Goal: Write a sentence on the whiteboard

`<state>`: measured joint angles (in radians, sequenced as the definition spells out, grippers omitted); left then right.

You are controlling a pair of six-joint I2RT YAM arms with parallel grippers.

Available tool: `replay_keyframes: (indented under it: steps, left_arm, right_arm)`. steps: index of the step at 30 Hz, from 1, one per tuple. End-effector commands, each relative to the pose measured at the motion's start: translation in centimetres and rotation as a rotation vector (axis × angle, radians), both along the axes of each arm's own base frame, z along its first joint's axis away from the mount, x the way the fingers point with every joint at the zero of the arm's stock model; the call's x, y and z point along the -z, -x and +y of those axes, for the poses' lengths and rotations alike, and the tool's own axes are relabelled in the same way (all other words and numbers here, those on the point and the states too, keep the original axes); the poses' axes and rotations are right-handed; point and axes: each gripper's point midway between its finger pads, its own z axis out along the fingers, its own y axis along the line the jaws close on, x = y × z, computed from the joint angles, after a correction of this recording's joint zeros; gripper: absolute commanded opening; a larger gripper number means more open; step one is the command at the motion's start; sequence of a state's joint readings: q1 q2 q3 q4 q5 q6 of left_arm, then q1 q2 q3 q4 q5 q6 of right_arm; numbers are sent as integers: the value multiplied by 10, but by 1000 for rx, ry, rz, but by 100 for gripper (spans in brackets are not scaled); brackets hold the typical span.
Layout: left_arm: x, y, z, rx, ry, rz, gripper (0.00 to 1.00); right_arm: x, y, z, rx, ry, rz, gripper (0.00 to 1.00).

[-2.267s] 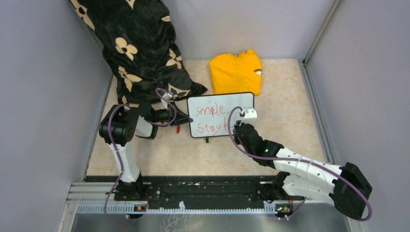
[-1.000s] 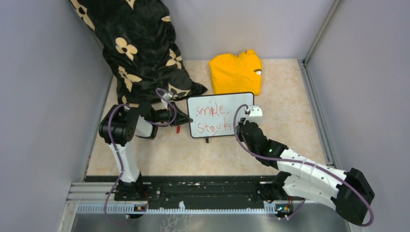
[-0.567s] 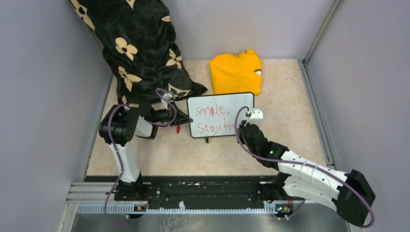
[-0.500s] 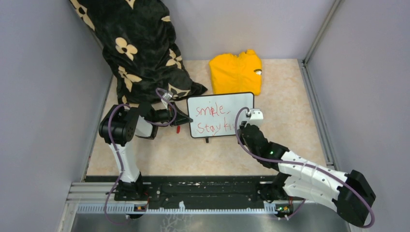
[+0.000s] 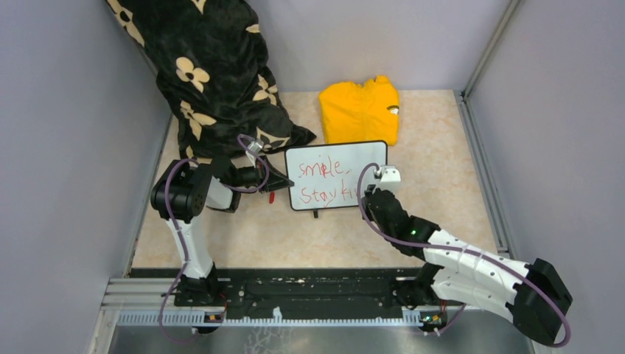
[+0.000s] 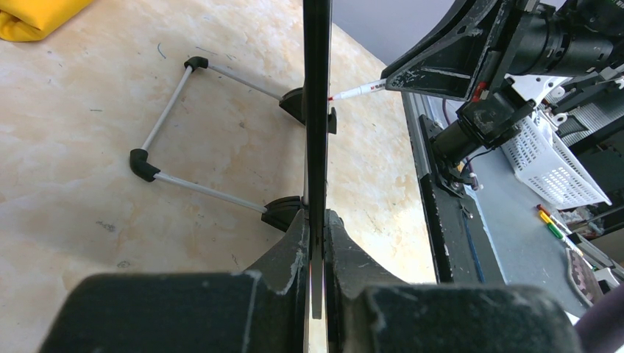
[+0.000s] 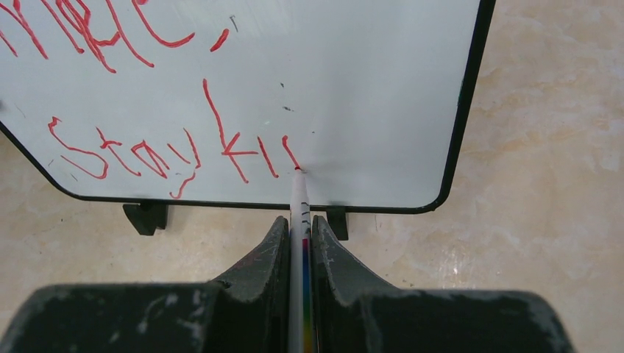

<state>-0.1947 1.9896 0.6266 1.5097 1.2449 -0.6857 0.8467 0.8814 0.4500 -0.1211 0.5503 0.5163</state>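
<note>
- Right claw [image 7: 298, 224]: closed on a slim white, red-tipped marker pen [image 7: 297, 193]. The tip touches the small rectangular white whiteboard with a thin black rim [image 7: 368, 81], near its bottom rim.
- The red handwritten sentence [image 7: 154, 151] reads "smile," then "stay ki" plus one started stroke. I judge "kind" unfinished.
- Left claw [image 6: 316, 228]: clamped on the whiteboard's edge, bracing it on its stand on the beige marbled counter [image 7: 559, 169].
- Stroke in hand: I'd use light, even pressure and short, compact letters, since little blank space is left before the right rim.
</note>
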Motion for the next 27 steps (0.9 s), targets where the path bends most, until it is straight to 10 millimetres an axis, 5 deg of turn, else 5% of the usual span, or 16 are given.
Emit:
replay_keyframes:
  steps: [1,27]
  left_arm:
    - [-2,5,-6,45,-5,-36,0]
    - [-1,5,-6,45,-6,-34,0]
  right_arm:
    - [-39,-19,10,17,-54,-84,0]
    - [-49,-25,-7,81,-43,-115,0]
